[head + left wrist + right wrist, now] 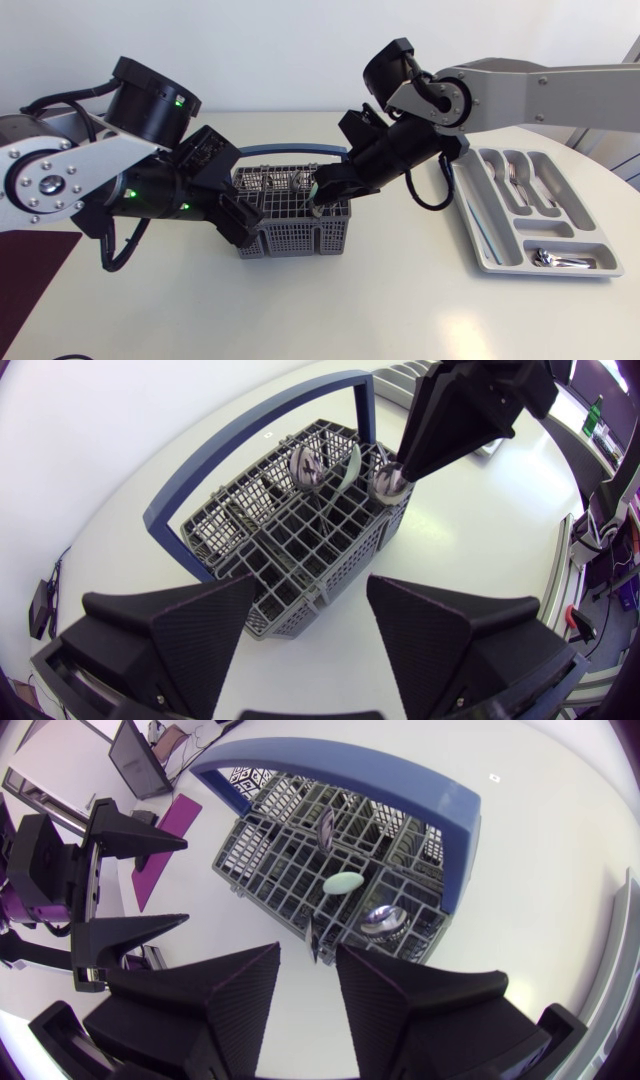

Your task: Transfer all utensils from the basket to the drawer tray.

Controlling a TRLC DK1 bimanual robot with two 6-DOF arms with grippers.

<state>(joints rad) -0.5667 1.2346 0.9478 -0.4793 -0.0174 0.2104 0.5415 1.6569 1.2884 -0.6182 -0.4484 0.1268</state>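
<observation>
**Two grippers at the cutlery basket, tray part filled**

The left gripper [311, 585] hangs with its fingers spread wide, holding nothing, just beside one corner of the grey mesh basket [300, 540]. The basket stands mid-table with its blue handle [250, 440] arched above it. The mesh hides the lower part of every utensil inside. Only a spoon bowl [305, 465], a pale green spoon bowl and a second metal bowl [390, 478] rise clear of the compartments, and how many more lie below is hard to make out. The right gripper [320, 197] points down into the basket's far corner and blocks much of that compartment in the left wrist view. A thin dark strip [314, 938] stands at its tip, seen edge-on; what it is, and whether the gripper is clamped on it, cannot be told. Well apart, on the right of the table, the grey drawer tray [480, 235] holds forks [515, 178] in one long slot and spoons [560, 258] in its cross slot
</observation>
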